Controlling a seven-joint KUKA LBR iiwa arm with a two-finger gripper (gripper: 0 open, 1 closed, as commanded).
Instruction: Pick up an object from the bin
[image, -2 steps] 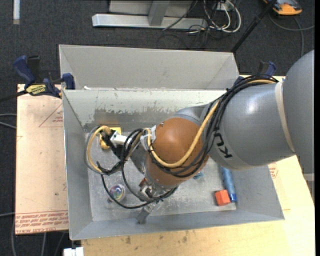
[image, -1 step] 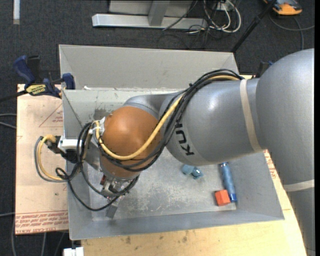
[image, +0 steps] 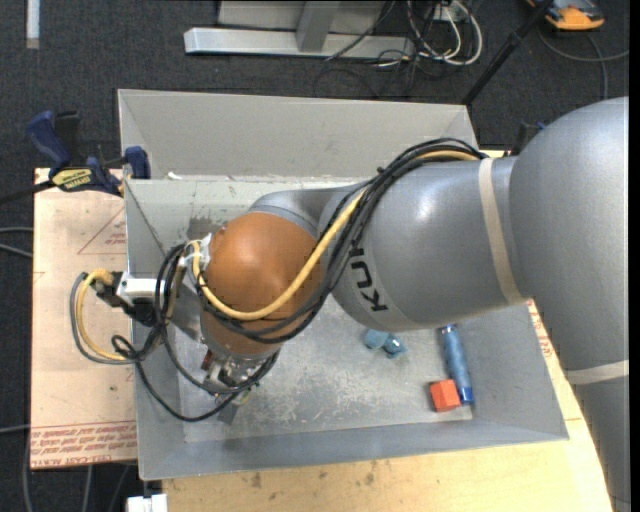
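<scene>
— In the grey metal bin (image: 330, 405), we see the smooth silver arm (image: 430, 240) and its rounded orange cover (image: 255, 265) hiding the left floor.
— At the right lie a blue tube (image: 455, 362), an orange block (image: 444, 396) beside its lower end, and a small blue-grey scrap (image: 383, 343). The gripper (image: 228, 378) sits low left, well apart; wide or narrow, we cannot tell.

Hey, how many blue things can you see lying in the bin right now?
2. A small blue piece lies mid-floor; a longer blue tube lies to its right, next to an orange block. The arm covers much of the bin, so more may be hidden.
</scene>
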